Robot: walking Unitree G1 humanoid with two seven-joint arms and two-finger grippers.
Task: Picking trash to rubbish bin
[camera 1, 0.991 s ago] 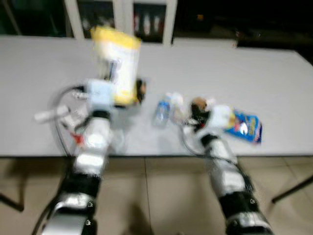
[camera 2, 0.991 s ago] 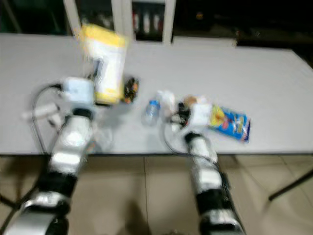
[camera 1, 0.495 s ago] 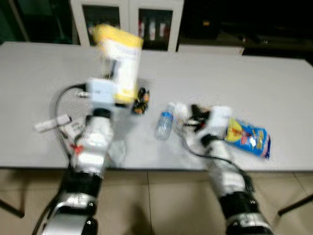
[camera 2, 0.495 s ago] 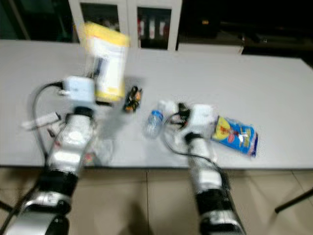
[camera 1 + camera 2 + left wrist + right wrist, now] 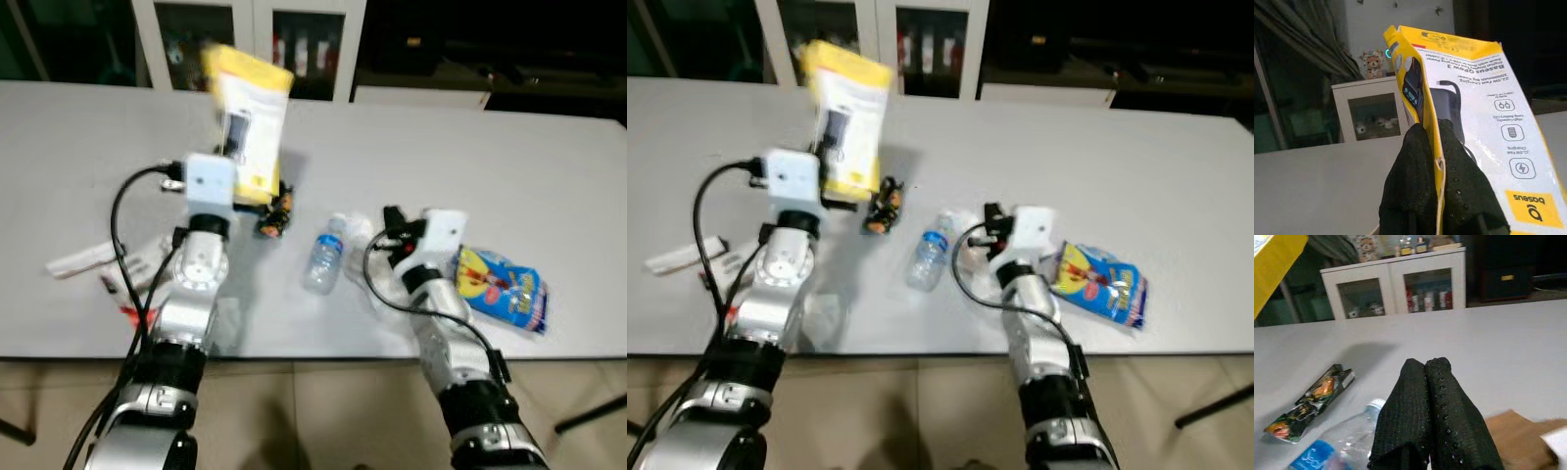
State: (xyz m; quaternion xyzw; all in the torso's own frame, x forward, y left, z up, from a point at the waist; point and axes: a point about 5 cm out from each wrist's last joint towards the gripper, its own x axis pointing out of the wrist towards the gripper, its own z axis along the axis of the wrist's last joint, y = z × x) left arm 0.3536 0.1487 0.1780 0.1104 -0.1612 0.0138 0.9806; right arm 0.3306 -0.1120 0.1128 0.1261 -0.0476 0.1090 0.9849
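My left gripper (image 5: 1430, 131) is shut on a yellow and white product package (image 5: 250, 122), holding it upright above the white table (image 5: 509, 157). The package (image 5: 1474, 122) is pinched at its edge between the black fingers. My right gripper (image 5: 1425, 363) is shut with nothing between its fingers. It sits low over the table (image 5: 392, 217), just right of a lying clear plastic bottle (image 5: 321, 259). A small dark snack wrapper (image 5: 273, 211) lies beyond the bottle. Right of the right wrist lies a blue and yellow snack bag (image 5: 502, 287).
White paper strips (image 5: 83, 259) and a small red scrap (image 5: 132, 311) lie on the table left of my left arm. Crumpled clear plastic (image 5: 361, 233) sits by the right gripper. A white glass-door cabinet (image 5: 255, 39) stands behind the table. Tiled floor (image 5: 313, 411) lies below the near edge.
The camera has shifted and the picture is sharper. My left gripper still holds the yellow package raised. The right gripper stays beside the bottle.
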